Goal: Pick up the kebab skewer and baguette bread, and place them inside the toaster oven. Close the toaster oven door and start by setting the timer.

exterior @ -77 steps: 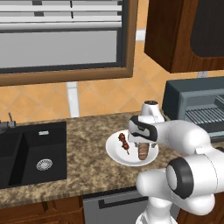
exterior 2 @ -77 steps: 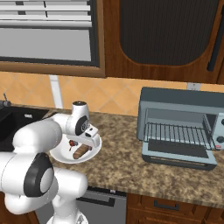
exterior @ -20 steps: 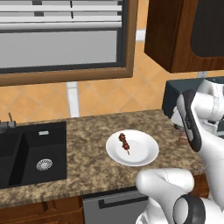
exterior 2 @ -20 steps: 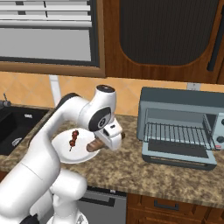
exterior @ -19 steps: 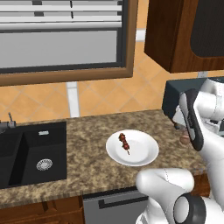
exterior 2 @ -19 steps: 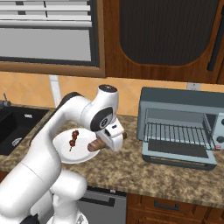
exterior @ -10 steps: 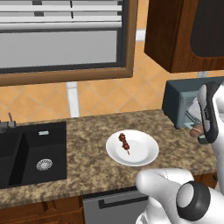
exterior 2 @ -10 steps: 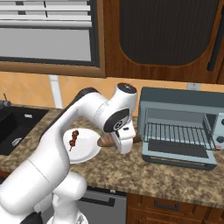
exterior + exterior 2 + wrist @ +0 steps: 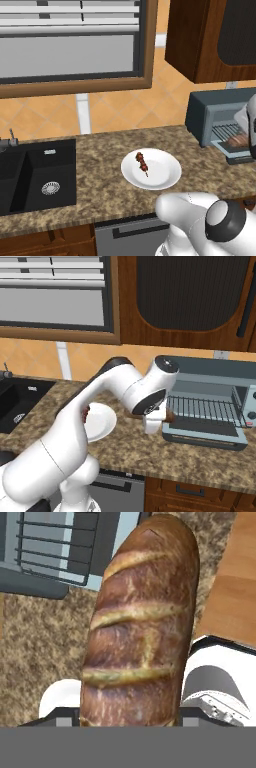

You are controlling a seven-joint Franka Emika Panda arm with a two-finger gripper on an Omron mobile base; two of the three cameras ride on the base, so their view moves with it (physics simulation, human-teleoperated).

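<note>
A: What sort of room is this?

B: A rendered kitchen: a speckled brown granite counter, dark wooden cabinets above, an orange tiled wall and a black sink set into the counter at the left.

A: And the bread?

B: The short brown baguette bread, crusty with pale slashes across it, sits lengthwise in the gripper. The jaws are clamped on its near end, one on each side. In the right base view it shows as a small brown end under the white hand, just in front of the open oven.

A: How is the arm posed?

B: It arcs up from the base and over the counter, elbow high, wrist bent down, with the hand at the left front corner of the boxy blue-grey toaster oven.

A: The oven itself?

B: Smooth metal box, a thin wire rack inside, and the grey-framed toaster oven door dropped flat onto the counter.

A: The skewer?

B: The thin kebab skewer, with small dark red and brown chunks, lies on a round white plate on the counter, well apart from the oven.
</note>
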